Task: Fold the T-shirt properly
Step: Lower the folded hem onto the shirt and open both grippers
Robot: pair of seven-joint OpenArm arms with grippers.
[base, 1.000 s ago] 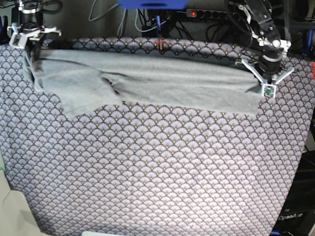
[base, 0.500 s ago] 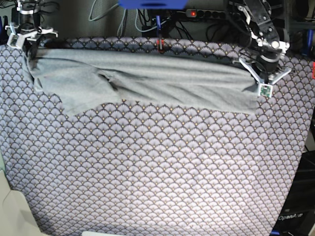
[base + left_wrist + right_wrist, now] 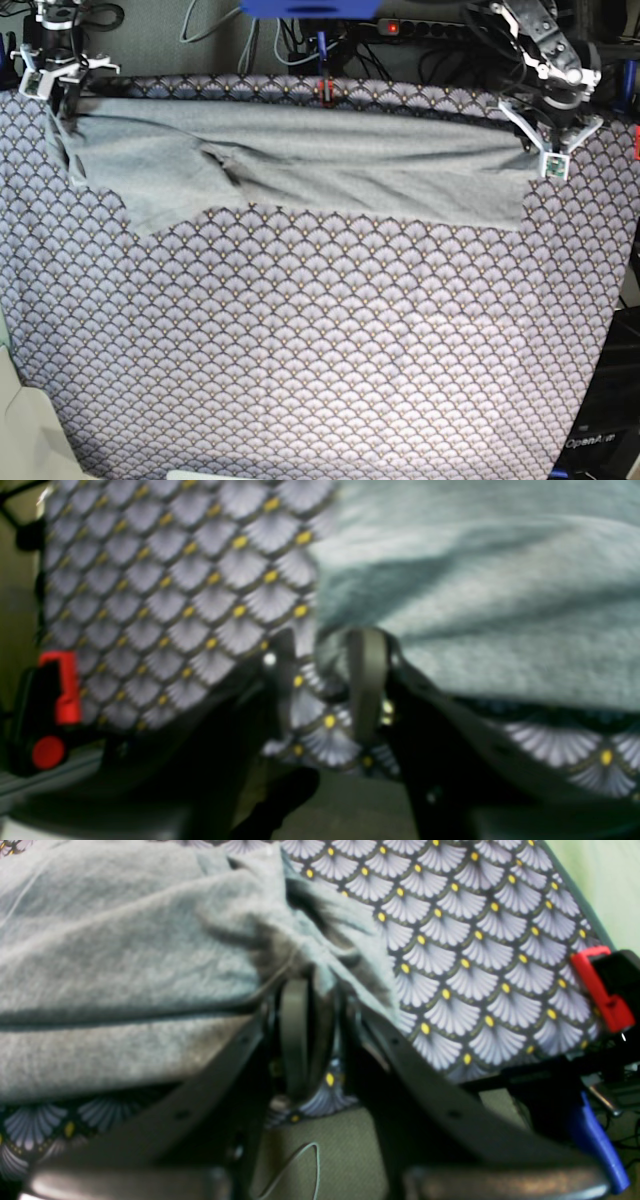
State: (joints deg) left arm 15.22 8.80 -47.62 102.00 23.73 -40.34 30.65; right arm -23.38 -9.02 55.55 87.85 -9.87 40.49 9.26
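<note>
The left tool (image 3: pixel 325 680) stands parted at the T-shirt (image 3: pixel 475 595) edge on the tablecloth (image 3: pixel 165 590).

The base camera looks down from the near side over the whole desk (image 3: pixel 320 350). Each wrist camera sits close behind its hand, facing the far edge; all views share the T-shirt (image 3: pixel 300 165).

One T-shirt (image 3: pixel 300 165), one tablecloth (image 3: pixel 320 340), two arms.
</note>
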